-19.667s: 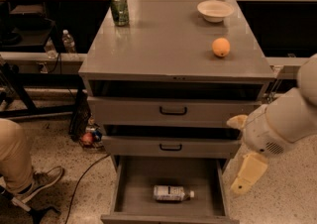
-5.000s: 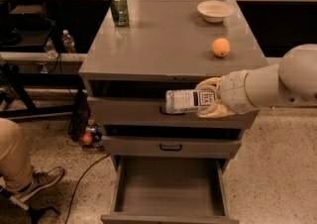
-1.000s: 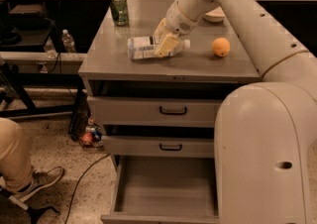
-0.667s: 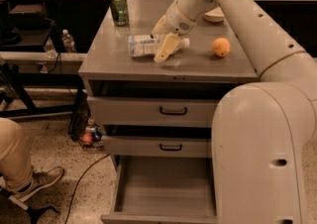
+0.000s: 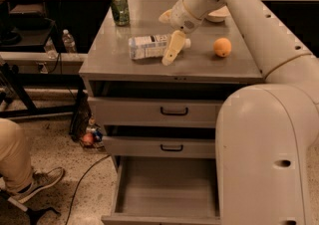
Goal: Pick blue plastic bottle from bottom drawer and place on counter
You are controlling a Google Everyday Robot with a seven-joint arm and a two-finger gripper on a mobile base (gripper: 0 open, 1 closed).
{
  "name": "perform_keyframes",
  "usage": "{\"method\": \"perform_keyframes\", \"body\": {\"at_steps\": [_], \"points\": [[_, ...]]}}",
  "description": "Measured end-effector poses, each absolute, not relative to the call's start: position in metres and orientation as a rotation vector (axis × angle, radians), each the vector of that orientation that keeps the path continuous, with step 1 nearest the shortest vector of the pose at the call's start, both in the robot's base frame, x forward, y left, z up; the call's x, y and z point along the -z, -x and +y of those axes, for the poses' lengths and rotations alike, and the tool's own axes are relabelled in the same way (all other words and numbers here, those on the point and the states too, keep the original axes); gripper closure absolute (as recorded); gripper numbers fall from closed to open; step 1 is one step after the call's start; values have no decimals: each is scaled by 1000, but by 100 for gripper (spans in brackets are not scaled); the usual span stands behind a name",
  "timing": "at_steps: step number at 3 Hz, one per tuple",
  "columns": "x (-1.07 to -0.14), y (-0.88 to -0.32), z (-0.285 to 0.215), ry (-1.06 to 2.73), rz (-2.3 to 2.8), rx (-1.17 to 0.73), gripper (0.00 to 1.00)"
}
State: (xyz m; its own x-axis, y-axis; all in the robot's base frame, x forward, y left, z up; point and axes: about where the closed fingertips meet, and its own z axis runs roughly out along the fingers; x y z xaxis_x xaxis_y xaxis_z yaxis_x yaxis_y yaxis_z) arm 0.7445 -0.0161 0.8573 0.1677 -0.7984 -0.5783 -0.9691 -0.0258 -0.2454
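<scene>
The blue plastic bottle (image 5: 152, 46) lies on its side on the counter (image 5: 124, 62), cap end pointing right. My gripper (image 5: 168, 33) is right over its cap end, open. One finger (image 5: 172, 50) hangs in front of the bottle and the other finger (image 5: 164, 16) is behind it, neither pressing on it. The bottom drawer (image 5: 169, 189) is pulled out at the foot of the cabinet and shows a bare grey tray.
A green can (image 5: 119, 7) stands at the counter's back left. An orange (image 5: 222, 47) lies right of the gripper, with a white bowl (image 5: 218, 16) behind the arm. A person's leg and shoe (image 5: 22, 174) are at the lower left. Water bottles (image 5: 67, 41) stand on a left shelf.
The gripper's fingers have spread apart around the bottle, letting go of it. The bottle now rests on the counter on its own. The arm has shifted slightly.
</scene>
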Motion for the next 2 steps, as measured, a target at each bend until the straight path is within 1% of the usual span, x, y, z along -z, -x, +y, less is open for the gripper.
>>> {"method": "perform_keyframes", "body": {"at_steps": [1,2], "points": [[-874,-749,-42,1792,1649,-332,0],[-892,-756,-85,1673,1655,-280,0]]}}
